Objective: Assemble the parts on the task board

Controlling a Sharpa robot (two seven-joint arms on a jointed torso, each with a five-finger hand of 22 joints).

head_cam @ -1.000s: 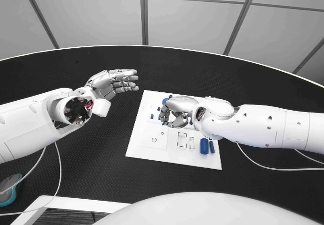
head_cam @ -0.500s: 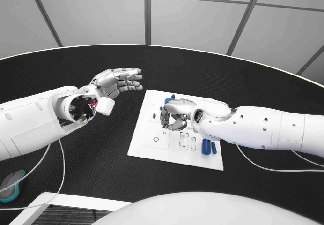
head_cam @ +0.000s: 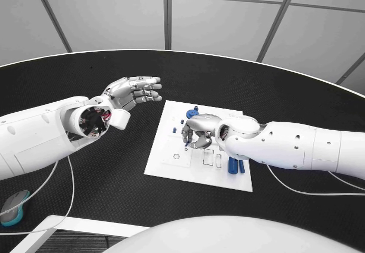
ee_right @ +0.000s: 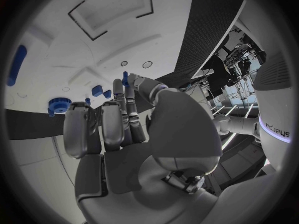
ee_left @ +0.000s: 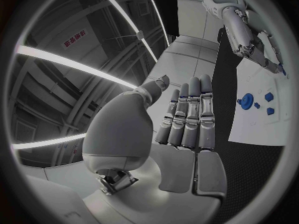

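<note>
The white task board (head_cam: 171,158) lies mid-table. On its far part stands a blue gear (head_cam: 192,113), seen again as the blue gear (ee_right: 59,105) and the blue gear (ee_left: 247,100). Two long blue parts (head_cam: 233,165) lie at its near right. My right hand (head_cam: 200,132) hovers over the board's middle, pinching a small blue peg (ee_right: 125,78) between thumb and fingertip, the peg (head_cam: 188,141) pointing down near the board's slots. My left hand (head_cam: 134,90) floats left of the board's far corner, with the palm (ee_left: 187,149) bare and the fingers straight, holding nothing.
Small blue pieces (ee_right: 97,90) sit beside the gear. Round holes (ee_right: 147,64) and rectangular slots (head_cam: 207,155) mark the board. A white cable (head_cam: 304,191) trails on the table at the right, another cable (head_cam: 67,184) at the left. A teal object (head_cam: 11,208) lies at the near left.
My right hand has crept a little towards the board's near side with the peg. The left hand has stayed still and holds its open pose.
</note>
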